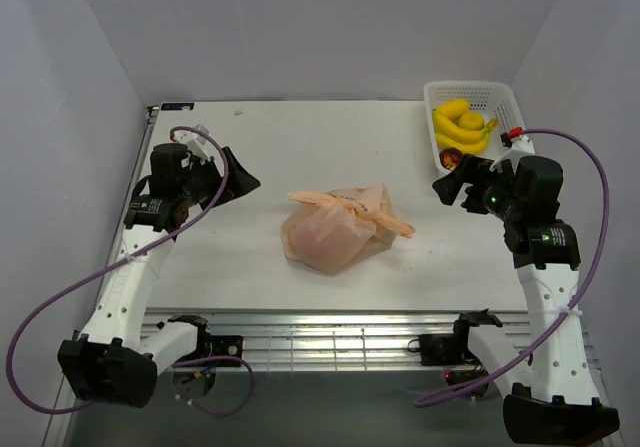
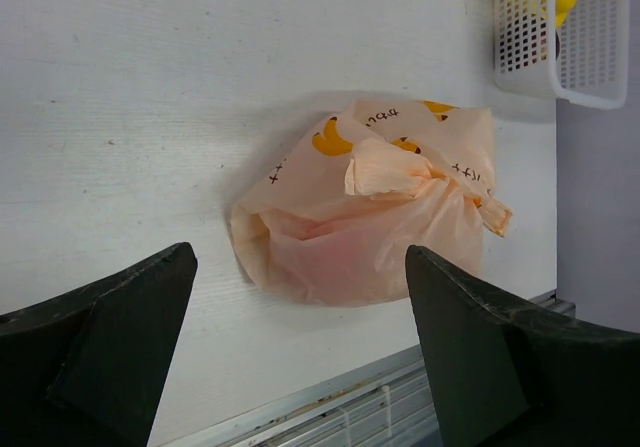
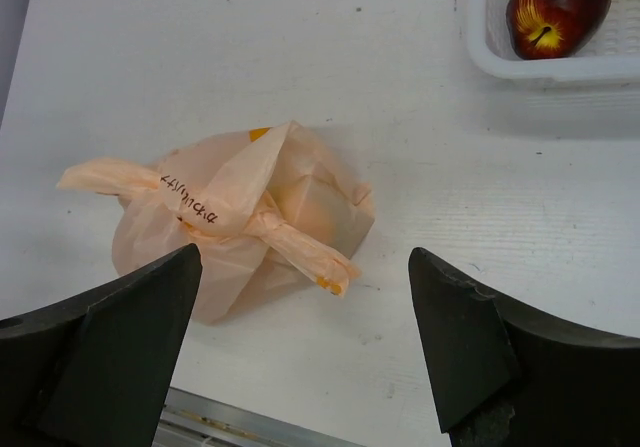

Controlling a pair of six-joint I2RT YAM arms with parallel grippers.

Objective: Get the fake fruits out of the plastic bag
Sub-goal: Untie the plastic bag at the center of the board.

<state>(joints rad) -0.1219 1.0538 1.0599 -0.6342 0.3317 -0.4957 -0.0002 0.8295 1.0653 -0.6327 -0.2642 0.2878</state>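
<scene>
the plastic bag sits slumped near the middle of the table, between the 2 arms and well apart from both, its handles tied into a knot with 2 twisted tails sticking out either side. the fake fruits are hidden inside; only soft bulges and a faint reddish blush through the film hint at them. the left gripper hangs off to the left with its fingers spread wide and nothing between them, and the right gripper waits on the right, also wide and empty, just beside the white basket that holds a banana bunch and a dark red fruit. the bag looks thin, light, limp and slippery, so it will likely crumple and slide rather than resist. the knot and the tails seem the firmest places to pinch, with 1 gripper anchoring a tail while the other works the knot loose.
</scene>
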